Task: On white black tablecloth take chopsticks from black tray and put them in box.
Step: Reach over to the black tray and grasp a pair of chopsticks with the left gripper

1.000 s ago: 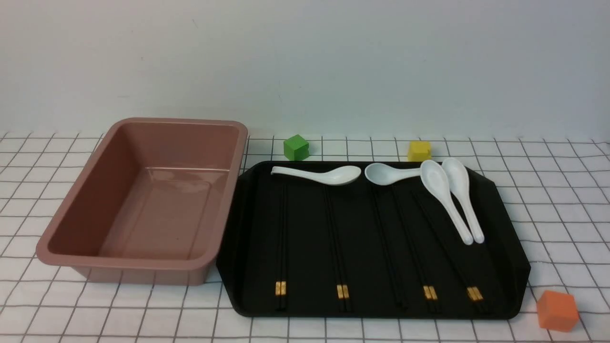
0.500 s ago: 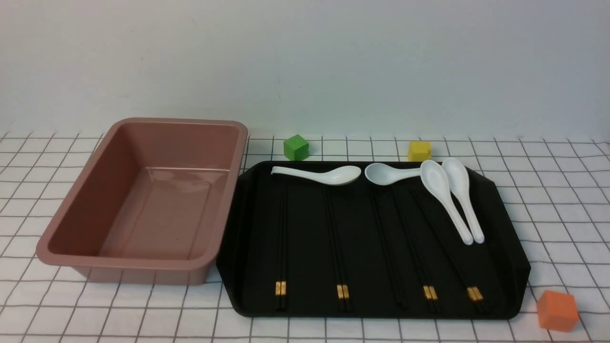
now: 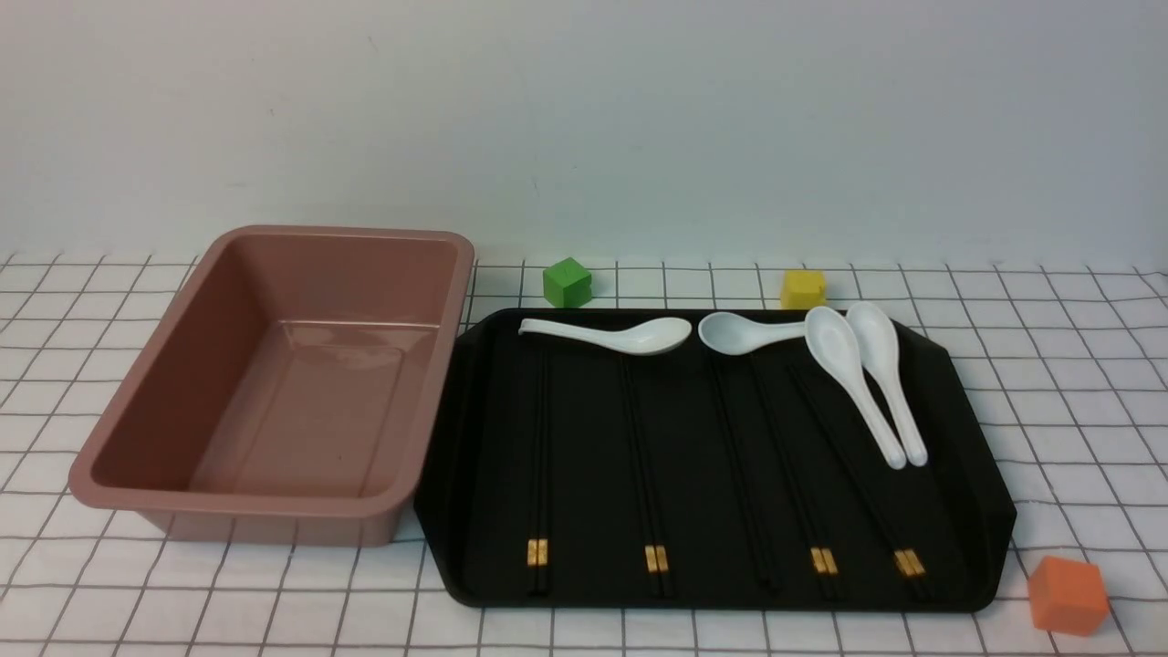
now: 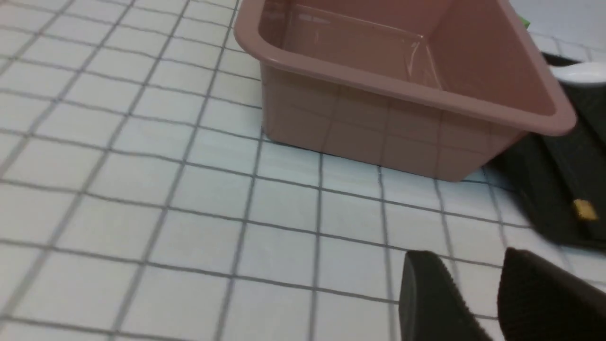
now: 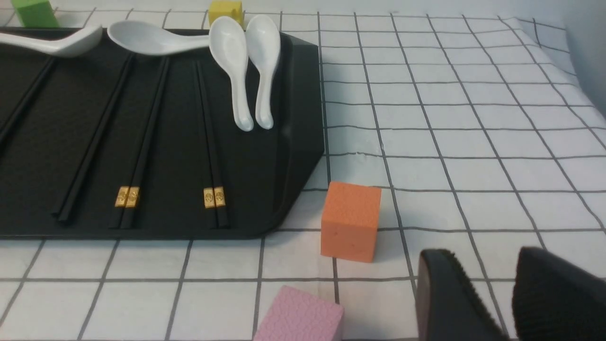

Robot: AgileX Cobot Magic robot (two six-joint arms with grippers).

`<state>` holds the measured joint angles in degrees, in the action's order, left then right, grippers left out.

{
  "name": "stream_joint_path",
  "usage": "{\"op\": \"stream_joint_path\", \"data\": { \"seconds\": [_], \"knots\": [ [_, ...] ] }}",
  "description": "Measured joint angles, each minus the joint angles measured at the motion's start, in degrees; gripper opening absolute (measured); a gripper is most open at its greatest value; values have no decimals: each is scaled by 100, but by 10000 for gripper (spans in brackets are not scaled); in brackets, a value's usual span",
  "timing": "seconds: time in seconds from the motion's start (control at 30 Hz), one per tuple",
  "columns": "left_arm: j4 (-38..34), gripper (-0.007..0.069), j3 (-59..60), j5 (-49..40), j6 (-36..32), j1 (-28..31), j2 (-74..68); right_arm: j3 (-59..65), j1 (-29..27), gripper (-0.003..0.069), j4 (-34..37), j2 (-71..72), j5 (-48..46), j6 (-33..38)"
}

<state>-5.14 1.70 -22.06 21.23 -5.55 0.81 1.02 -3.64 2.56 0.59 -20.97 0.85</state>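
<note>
Here we are with two containers side by side, the black tray (image 3: 593, 474) on the right and the dusty-pink box (image 3: 338, 411) on the left. Nearest us in the tray, we catch gold bands glinting on four of the five pairs of chopsticks (image 3: 540, 456); the middle pair shows no band. They run from near to far, the right-hand pairs slanting, all lying flat. Beyond, at the tray's far side, there are four white spoons (image 3: 643, 338), two lying crosswise and two close together on the right, handles towards us. Over in the box, we're looking onto its smooth floor.

Now the hands! Our left gripper (image 4: 468, 253) stands spread, a gap between its fingertips, and our right gripper (image 5: 483, 253) is parted too. The chopsticks are well apart from both, farther out in the tray.

Underneath it all, we have the white tablecloth (image 3: 1086, 365) with its thin black grid. Near right sits a pink cube (image 5: 300, 317), then an orange cube (image 3: 1068, 595) just beyond it. Past the tray we spot a green cube (image 3: 567, 284) and, to its right, a yellow cube (image 3: 803, 289), and behind everything rises a pale wall (image 3: 584, 119).
</note>
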Motion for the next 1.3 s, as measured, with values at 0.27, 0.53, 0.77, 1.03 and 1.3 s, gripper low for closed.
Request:
{"op": "stream_joint_path", "data": {
  "seconds": [0.27,0.53,0.77,1.03,1.3],
  "knots": [
    [-3772,238,0,52,2313,0,0,0,0,240,0,0,0,0],
    [-4956,238,0,527,2526,0,0,0,0,240,0,0,0,0],
    [-5171,236,-182,709,1966,0,0,0,0,240,0,0,0,0],
    [-4965,28,-1851,417,-210,0,-642,0,0,240,0,0,0,0],
    [-2616,-13,-3749,-2626,-539,0,-4067,0,0,240,0,0,0,0]
  ]
}}
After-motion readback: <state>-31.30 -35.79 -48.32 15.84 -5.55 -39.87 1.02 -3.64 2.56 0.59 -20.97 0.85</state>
